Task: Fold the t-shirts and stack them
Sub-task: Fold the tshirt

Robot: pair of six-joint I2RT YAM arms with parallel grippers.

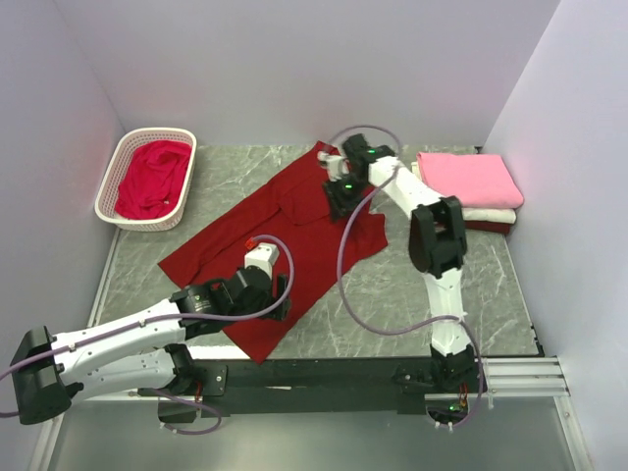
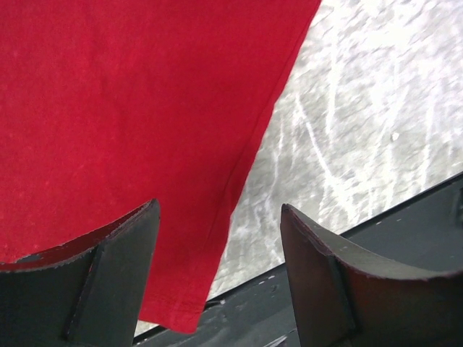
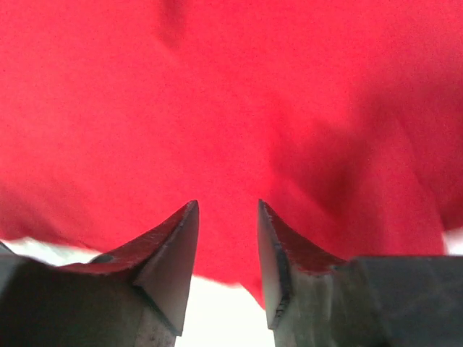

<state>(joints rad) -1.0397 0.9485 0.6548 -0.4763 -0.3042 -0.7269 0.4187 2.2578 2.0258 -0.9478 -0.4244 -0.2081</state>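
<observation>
**A:** Dark red t-shirt [image 1: 294, 231]: where is it?

**B:** Spread flat on the marble table [image 1: 491, 294], in the middle, slanting from near left to far right. Not yet folded.

**A:** And the pincers?

**B:** Left gripper [image 2: 221, 210] hangs released over the near hem, with nothing between the jaws. Right gripper [image 3: 226, 206] sits over the far part, jaws a little apart, clasping nothing I can see.

**A:** What's done?

**B:** Pink t-shirt [image 1: 469, 179] lies folded on a folded white t-shirt [image 1: 491, 214] at the far right. Left to do, I'd judge: fold and stack this one, then the crimson t-shirt [image 1: 152, 177] bunched in the basket [image 1: 106, 186], far left.
</observation>
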